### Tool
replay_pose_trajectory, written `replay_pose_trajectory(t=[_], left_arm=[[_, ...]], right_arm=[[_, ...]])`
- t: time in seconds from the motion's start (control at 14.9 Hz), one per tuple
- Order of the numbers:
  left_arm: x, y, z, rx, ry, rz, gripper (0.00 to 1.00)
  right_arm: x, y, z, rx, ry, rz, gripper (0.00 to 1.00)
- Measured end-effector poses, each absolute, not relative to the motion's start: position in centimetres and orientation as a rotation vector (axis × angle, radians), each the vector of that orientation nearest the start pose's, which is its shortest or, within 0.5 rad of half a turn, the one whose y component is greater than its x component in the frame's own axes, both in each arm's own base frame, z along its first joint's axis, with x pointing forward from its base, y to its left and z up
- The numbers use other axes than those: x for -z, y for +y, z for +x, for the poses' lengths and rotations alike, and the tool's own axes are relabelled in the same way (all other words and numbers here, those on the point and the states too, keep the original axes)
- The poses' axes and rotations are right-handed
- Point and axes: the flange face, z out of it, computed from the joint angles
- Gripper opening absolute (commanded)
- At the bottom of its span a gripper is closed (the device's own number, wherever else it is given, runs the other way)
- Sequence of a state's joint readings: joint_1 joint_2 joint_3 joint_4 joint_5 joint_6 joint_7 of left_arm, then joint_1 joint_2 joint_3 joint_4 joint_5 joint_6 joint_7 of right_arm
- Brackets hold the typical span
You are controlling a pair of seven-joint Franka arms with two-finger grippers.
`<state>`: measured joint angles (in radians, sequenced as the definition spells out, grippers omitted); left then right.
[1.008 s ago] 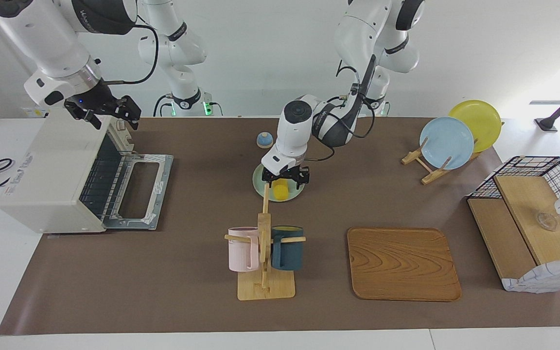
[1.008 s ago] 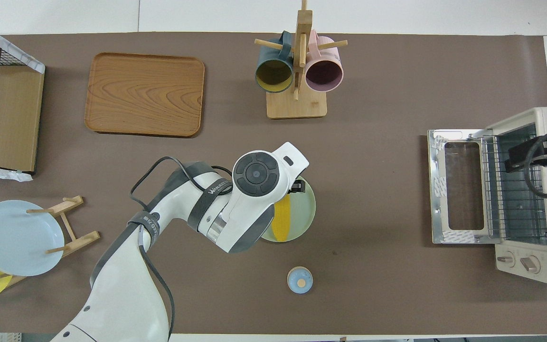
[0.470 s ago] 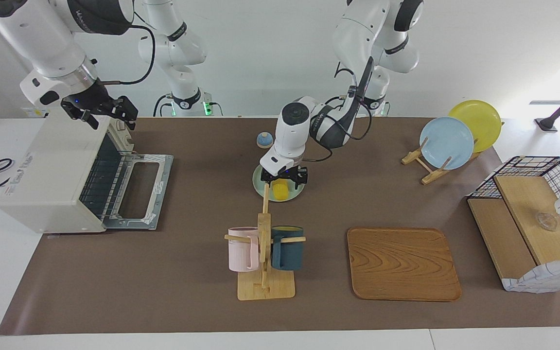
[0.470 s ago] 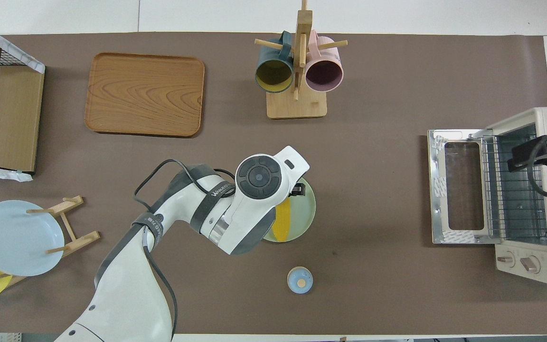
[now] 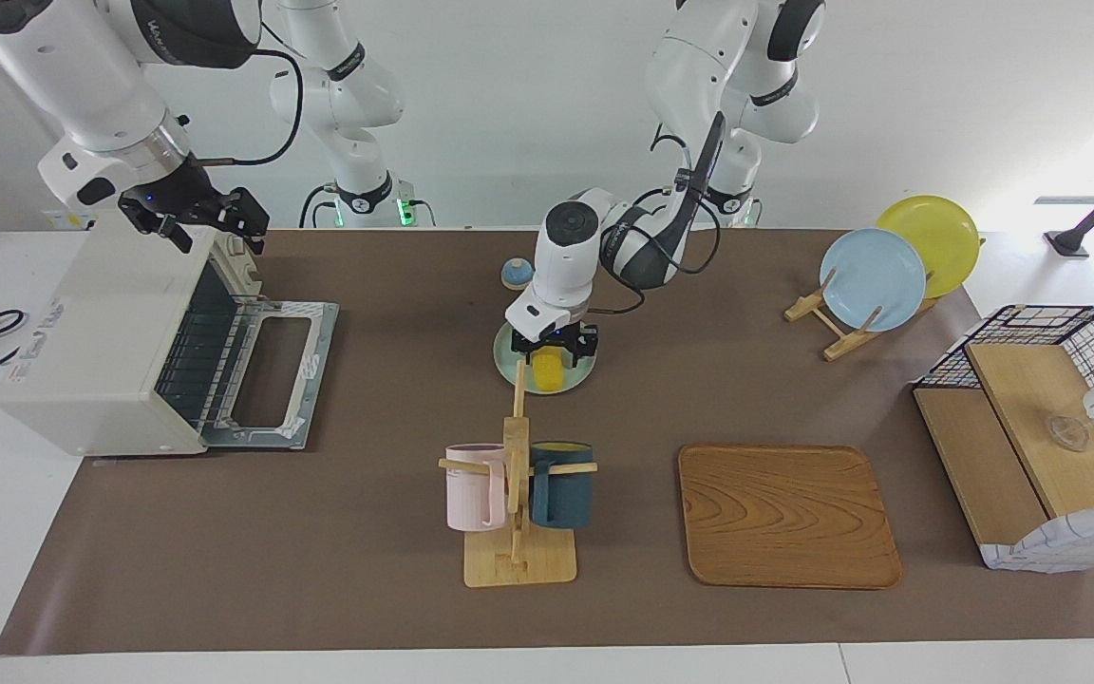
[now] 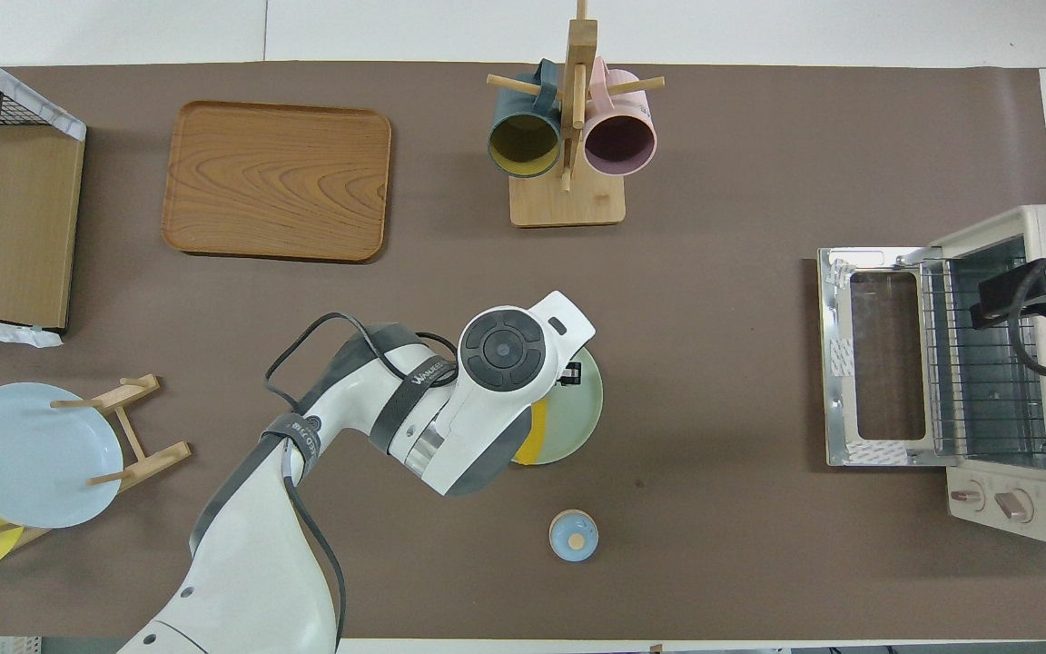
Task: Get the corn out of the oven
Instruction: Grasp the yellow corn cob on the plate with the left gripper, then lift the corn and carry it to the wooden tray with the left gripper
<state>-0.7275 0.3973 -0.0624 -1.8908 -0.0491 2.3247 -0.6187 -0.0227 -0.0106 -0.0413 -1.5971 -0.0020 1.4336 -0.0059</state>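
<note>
Both views are bright and evenly lit, with only soft, short shadows beneath things on the brown desk (image 5: 367,532). In the facing view, strong daylight at the left arm's end washes the wall out to near white. Both views are sharp throughout, with no motion blur and little bending at the edges.

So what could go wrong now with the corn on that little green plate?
Left gripper is closing on the corn, which lies on the green plate.
1. It is closing on the corn near one end, so the cob may tilt or slip when lifted.
2. The plate may shift if the corn drags on it.
3. The mug rack stands close by, so a swing that way could knock it.
</note>
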Motion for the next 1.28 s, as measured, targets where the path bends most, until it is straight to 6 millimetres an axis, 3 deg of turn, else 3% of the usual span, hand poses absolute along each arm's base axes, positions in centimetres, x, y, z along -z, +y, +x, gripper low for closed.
replay_pose_trajectory(t=[0.13, 0.4, 0.54, 0.67, 0.94, 1.08, 1.28], left_arm=[[-29.9, -44.8, 44.8, -0.016, 0.208, -3.204, 0.15], [-30.2, -44.6, 45.3, -0.011, 0.197, -3.205, 0.10], [-31.2, -44.5, 45.8, -0.014, 0.185, -3.202, 0.03], [-33.5, -43.5, 47.5, -0.013, 0.139, -3.203, 0.00], [-39.5, -38.1, 54.2, 0.038, -0.047, -3.224, 0.00], [-40.4, -35.2, 56.6, 0.063, -0.082, -3.228, 0.00], [-40.2, -30.8, 59.8, 0.083, -0.044, -3.226, 0.00]], right_arm=[[-60.7, -3.5, 53.4, -0.240, 0.091, -3.127, 1.00], [-60.7, -3.5, 53.4, -0.240, 0.091, -3.127, 1.00], [-60.7, -3.5, 53.4, -0.240, 0.091, -3.127, 1.00], [-60.7, -3.5, 53.4, -0.240, 0.091, -3.127, 1.00], [-60.7, -3.5, 53.4, -0.240, 0.091, -3.127, 1.00], [-60.7, -3.5, 53.4, -0.240, 0.091, -3.127, 1.00], [-60.7, -3.5, 53.4, -0.240, 0.091, -3.127, 1.00]])
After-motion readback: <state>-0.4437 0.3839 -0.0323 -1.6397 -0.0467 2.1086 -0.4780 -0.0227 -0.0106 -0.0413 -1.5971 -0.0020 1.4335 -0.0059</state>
